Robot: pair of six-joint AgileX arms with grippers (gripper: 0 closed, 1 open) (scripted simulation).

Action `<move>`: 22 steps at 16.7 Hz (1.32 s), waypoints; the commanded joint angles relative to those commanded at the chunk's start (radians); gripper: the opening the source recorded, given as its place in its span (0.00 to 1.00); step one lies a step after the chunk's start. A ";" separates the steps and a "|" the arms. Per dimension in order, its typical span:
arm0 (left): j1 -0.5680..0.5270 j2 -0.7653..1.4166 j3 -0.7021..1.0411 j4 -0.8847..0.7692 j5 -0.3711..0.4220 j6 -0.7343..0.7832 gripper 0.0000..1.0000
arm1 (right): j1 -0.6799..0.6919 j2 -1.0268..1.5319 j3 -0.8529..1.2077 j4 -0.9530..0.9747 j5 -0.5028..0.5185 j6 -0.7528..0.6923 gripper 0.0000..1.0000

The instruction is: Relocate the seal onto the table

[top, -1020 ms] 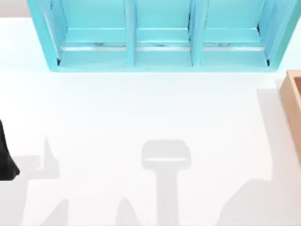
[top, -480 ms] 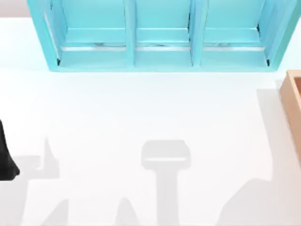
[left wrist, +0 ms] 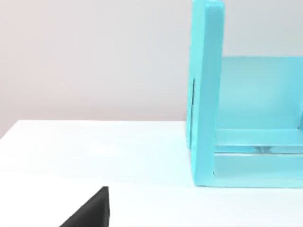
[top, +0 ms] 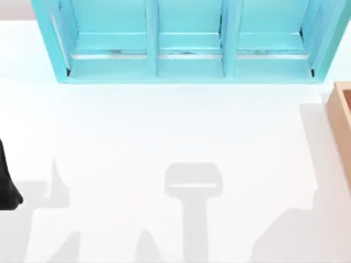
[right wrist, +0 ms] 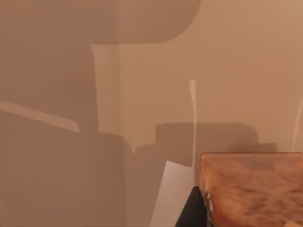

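A plain white table (top: 164,126) is seen from above, crossed by grey shadows (top: 193,183) along its near edge. A light-blue three-compartment cabinet (top: 186,68) is set along the far edge, its open compartments turned toward the middle of the table. A tan wooden box (top: 341,115) is cut off at the right edge, just short of the cabinet's right end.

At the left edge of the table, a dark part of the left AgileX arm (top: 6,183) is caught low over the surface, well apart from the cabinet and the box. In the left wrist view, the cabinet's end wall (left wrist: 206,94) is shown standing upright on the table (left wrist: 94,151), with a black wedge (left wrist: 87,210), possibly part of the left gripper, in the foreground. Whether that gripper is open or closed cannot be told.

In the right wrist view, a reddish-brown, marbled block, likely the seal, is shown close up, with a dark piece (right wrist: 188,213) just beside it that may belong to the right gripper. The state of that grip cannot be told either.

Where the seal lies cannot be told for certain from these views.
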 joint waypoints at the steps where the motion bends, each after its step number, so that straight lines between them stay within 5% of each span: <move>1: 0.000 0.000 0.000 0.000 0.000 0.000 1.00 | 0.014 -0.016 0.018 -0.015 0.010 0.012 0.00; 12: 0.000 0.000 0.000 0.000 0.000 0.000 1.00 | 0.514 -0.190 0.377 -0.547 0.031 0.400 0.00; 22: 0.000 0.000 0.000 0.000 0.000 0.000 1.00 | 0.528 -0.161 0.421 -0.595 -0.007 0.526 0.00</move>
